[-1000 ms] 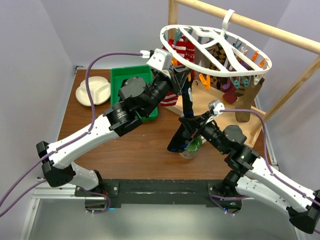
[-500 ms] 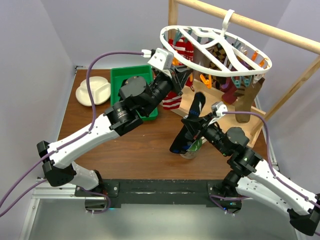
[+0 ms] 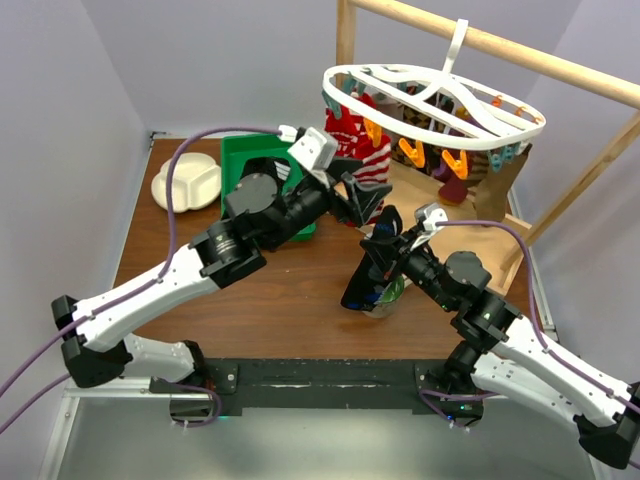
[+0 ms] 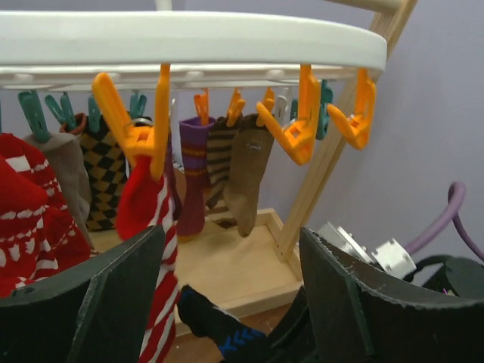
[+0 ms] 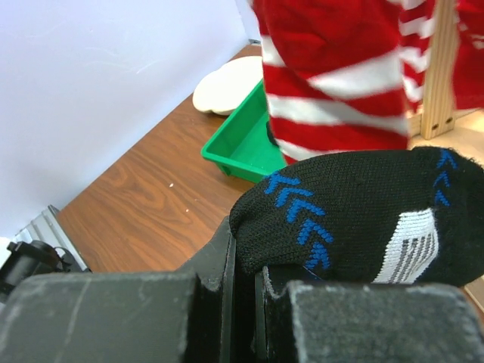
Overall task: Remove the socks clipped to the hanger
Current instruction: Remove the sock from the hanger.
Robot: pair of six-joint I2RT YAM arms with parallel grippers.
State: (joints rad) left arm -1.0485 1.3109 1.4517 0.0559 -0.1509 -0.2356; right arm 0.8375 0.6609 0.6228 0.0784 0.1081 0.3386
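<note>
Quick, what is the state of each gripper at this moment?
Left gripper: open, holding nothing.
Right gripper: closed on the black sock.

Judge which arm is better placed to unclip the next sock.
Left, likely: the left gripper is open, facing the red-striped sock under the hanger; the right gripper is shut on the black sock, lower down.

Bright even light, soft shadows (foregrounds blurred)
</note>
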